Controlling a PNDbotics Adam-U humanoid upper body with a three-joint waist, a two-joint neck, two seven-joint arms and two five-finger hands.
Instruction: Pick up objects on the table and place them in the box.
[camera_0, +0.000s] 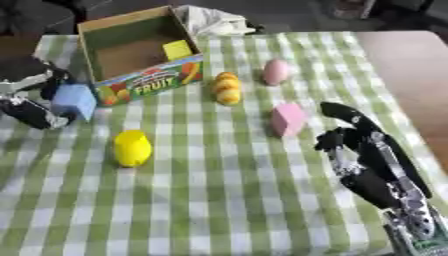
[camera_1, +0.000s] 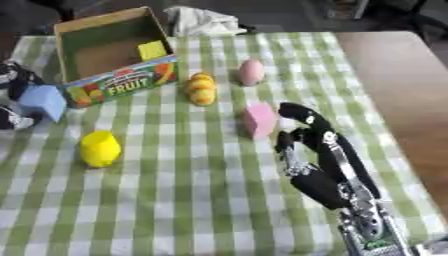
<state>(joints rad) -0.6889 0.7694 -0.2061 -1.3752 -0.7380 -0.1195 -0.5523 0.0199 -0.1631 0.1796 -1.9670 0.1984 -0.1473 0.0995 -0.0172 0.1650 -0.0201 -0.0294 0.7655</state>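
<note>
At the far left, the left hand (camera_0: 35, 107) is seen above the edge of the green-and-white checked tablecloth (camera_0: 227, 200), with its fingers curled around a light blue block (camera_0: 73, 101), which is gripped just in front of the near left corner of the box. The cardboard box (camera_0: 149, 80), printed with the word FRUIT on its front wall, is set at the far left of the table, and a small yellow cube (camera_0: 178, 49) is seen inside it, against the right wall. A yellow lemon-shaped object (camera_0: 132, 148) is laid on the cloth nearer the camera, well apart from the box. Just to the right of the box, an orange-and-yellow rounded object (camera_0: 227, 88) is seen, and a pink egg-shaped object (camera_0: 276, 72) is placed near it, farther right. A pink block (camera_0: 288, 120) is set nearer the camera than the egg. The right hand (camera_0: 350, 142) is held just beside the pink block, on its right, apart from it; its fingers are relaxed and nothing is grasped. A white crumpled cloth (camera_0: 210, 20) is seen beyond the table's far edge, and bare brown tabletop (camera_0: 411, 75) is exposed at the right.
</note>
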